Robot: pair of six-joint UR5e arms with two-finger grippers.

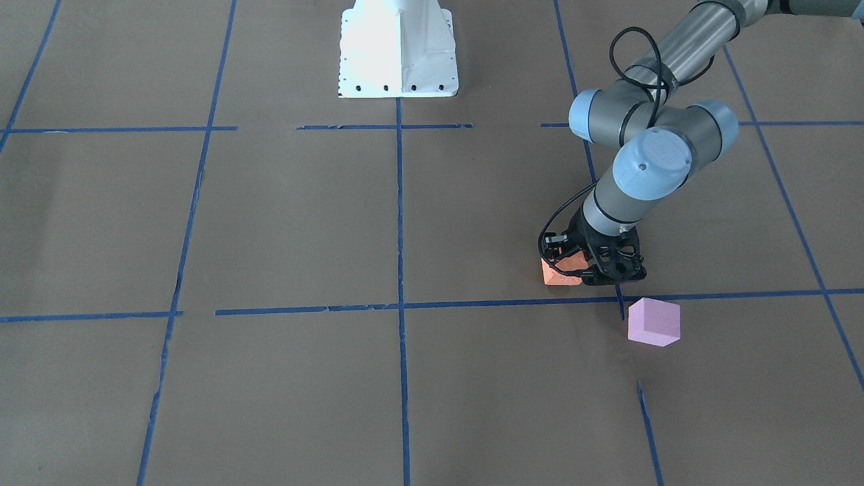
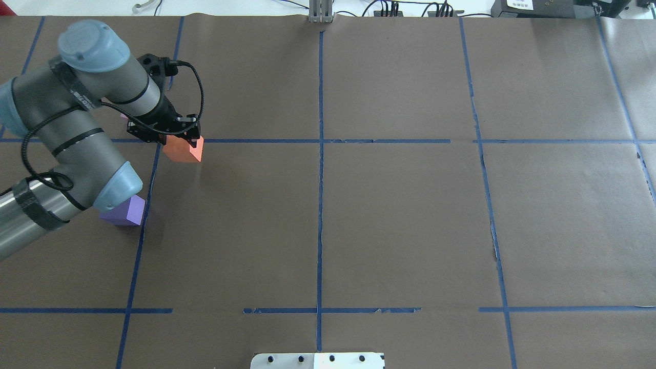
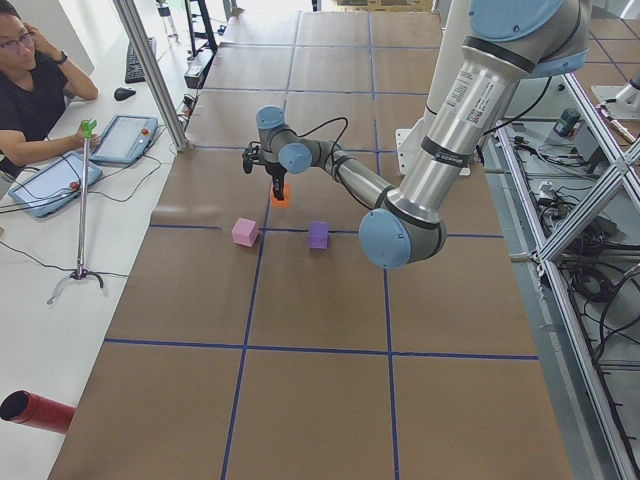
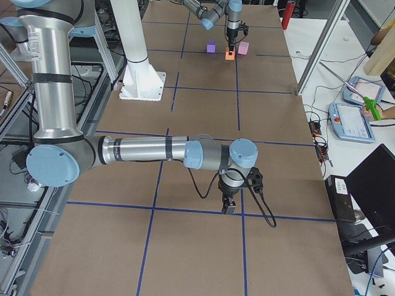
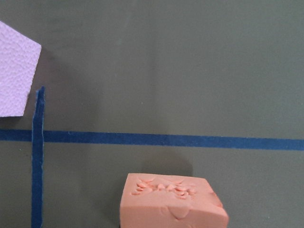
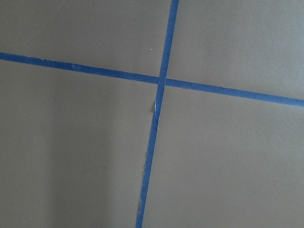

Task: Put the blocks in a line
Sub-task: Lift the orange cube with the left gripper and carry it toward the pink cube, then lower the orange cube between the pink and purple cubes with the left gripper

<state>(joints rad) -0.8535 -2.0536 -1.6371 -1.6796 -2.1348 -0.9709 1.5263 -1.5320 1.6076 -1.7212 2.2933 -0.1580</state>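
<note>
My left gripper point(image 1: 588, 264) point(image 2: 177, 134) is shut on the orange block point(image 1: 559, 273) point(image 2: 183, 149) and holds it low at the table, slightly tilted; I cannot tell whether it touches. The orange block fills the bottom of the left wrist view point(image 5: 172, 202), its top face dented. The pale pink block point(image 1: 653, 322) point(image 5: 14, 76) sits just past a blue tape line, close to the gripper. The dark purple block point(image 2: 125, 211) point(image 3: 318, 235) lies partly under the left arm's elbow. My right gripper point(image 4: 229, 208) hangs over a tape crossing far from the blocks; I cannot tell if it is open.
Blue tape lines point(image 1: 400, 305) grid the brown table. The white robot base point(image 1: 398, 50) stands at the robot's side. An operator point(image 3: 30, 80) sits past the far edge with tablets point(image 3: 122, 138). A red cylinder point(image 3: 35, 410) lies off the table's corner.
</note>
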